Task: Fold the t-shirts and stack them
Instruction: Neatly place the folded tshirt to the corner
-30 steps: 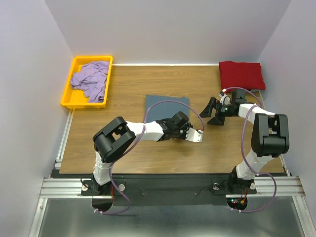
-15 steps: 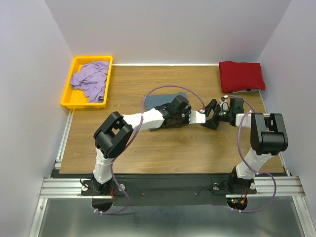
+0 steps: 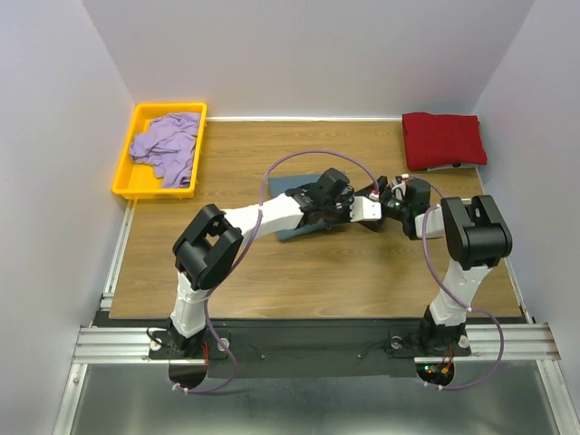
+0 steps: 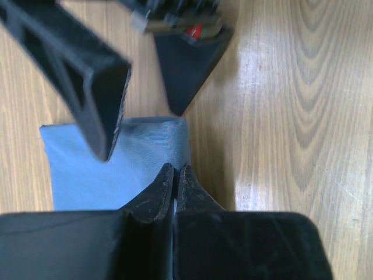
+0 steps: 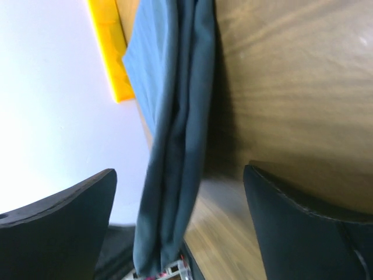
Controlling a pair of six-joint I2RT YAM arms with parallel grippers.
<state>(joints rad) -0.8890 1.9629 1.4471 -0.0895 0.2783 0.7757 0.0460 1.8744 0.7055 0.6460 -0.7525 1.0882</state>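
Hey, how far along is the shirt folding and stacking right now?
Done: the dark red shirt lies folded at the far right corner. In hand: the folded blue-grey shirt, pinched by the left pincer, right pincer open around its edge. Left: the lavender shirt lies crumpled in the yellow tray; nothing is stacked yet.

Blue-grey shirt (image 3: 292, 182) lies central under the left arm (image 3: 272, 216), red shirt (image 3: 442, 140) far right, lavender shirt (image 3: 166, 148) in yellow tray (image 3: 126, 191).
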